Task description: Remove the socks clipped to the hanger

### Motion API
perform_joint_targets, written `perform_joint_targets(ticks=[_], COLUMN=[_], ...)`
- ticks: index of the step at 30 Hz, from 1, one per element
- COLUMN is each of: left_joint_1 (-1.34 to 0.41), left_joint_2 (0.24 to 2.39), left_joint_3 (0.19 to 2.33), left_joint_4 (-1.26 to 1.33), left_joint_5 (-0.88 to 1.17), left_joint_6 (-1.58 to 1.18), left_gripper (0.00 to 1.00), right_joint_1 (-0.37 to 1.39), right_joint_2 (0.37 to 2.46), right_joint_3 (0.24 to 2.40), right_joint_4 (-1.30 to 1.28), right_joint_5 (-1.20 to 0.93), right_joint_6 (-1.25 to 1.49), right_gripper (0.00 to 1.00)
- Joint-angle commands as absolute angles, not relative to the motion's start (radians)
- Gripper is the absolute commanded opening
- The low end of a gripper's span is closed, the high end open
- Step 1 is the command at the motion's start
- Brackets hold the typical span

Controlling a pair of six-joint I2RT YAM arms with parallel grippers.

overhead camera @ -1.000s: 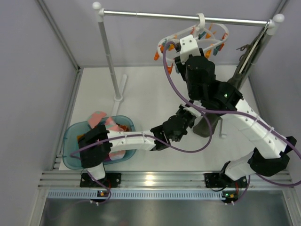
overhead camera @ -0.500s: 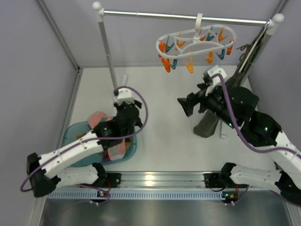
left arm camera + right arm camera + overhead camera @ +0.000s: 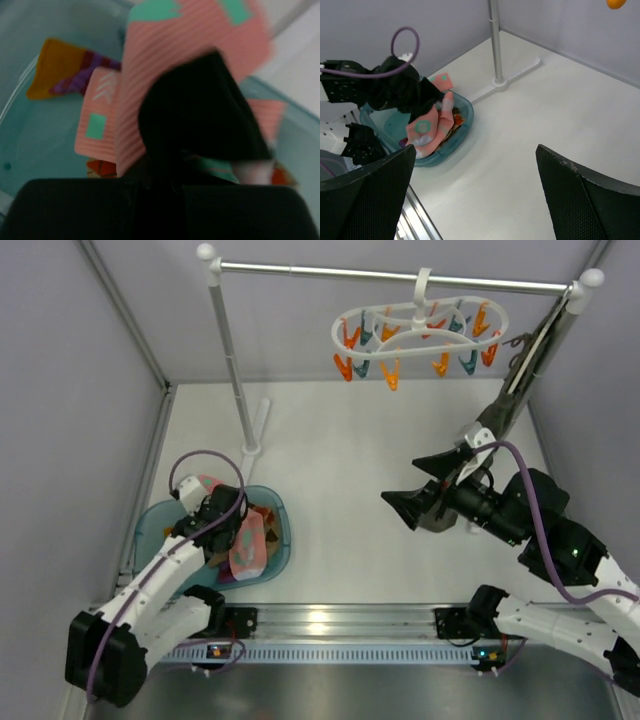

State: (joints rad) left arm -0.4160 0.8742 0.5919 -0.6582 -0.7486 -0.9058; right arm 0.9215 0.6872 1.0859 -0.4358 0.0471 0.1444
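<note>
Top external: left gripper (image 3: 228,528) is closed beside a pink sock (image 3: 249,548) lying in the basin (image 3: 150,530); right gripper (image 3: 402,483) is spread above the white table (image 3: 330,470).

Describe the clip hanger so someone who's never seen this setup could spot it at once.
Find the metal rail across the back of the table. Right of its middle hangs the hanger, a white oval frame on a hook. Unlike the dark garment beside it, it carries small orange and teal clips.

Ribbed cloth socks (image 3: 150,75), glossy translucent plastic basin (image 3: 35,145)
</note>
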Motion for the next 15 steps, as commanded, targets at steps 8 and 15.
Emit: perform_joint_targets(ticks=[8, 15], left_joint_1=[-0.181, -0.173], left_joint_2=[0.638, 0.791], left_joint_3=[0.379, 0.515], left_joint_4=[-0.808, -0.816], left_joint_5=[-0.618, -0.6], left_joint_6=[-1.4, -1.419], left_gripper=[0.0, 0.08], right_joint_1=[0.914, 0.914], right_joint_2=[0.601, 0.578], right_joint_3=[1.066, 1.048], right_joint_4=[-0.348, -0.365], right_joint_5=[0.032, 0.057], right_joint_6=[0.212, 0.195], right_gripper=[0.99, 0.99])
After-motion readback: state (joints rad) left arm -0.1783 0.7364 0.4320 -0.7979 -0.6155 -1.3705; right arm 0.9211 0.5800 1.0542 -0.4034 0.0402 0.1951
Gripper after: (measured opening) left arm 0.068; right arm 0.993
